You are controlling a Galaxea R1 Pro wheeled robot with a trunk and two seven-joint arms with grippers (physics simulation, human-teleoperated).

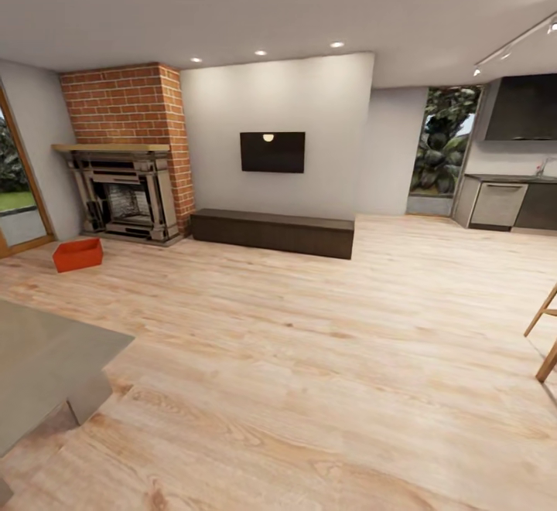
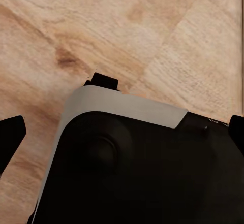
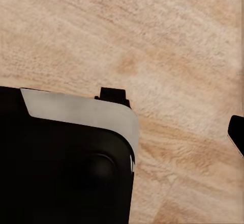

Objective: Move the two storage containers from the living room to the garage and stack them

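Note:
One orange-red storage container (image 1: 77, 254) sits on the light wood plank floor (image 1: 309, 356) of the living room, far left, just in front of the dark fireplace (image 1: 128, 194). It is lidless and upright, several steps away from me. In the left wrist view, my left gripper (image 2: 122, 132) hangs open over the planks, its black fingertips (image 2: 11, 135) spread wide and nothing between them. My right gripper (image 3: 122, 132) is also spread over the planks, with one fingertip (image 3: 237, 131) at the frame's edge and nothing held. The garage is out of view.
A grey table (image 1: 46, 356) juts in at near left. A low dark bench (image 1: 272, 233) runs under the wall TV (image 1: 271, 151). Wooden chair legs (image 1: 545, 341) stand at the right edge, kitchen cabinets (image 1: 510, 202) at far right, a glass door (image 1: 15, 186) at far left.

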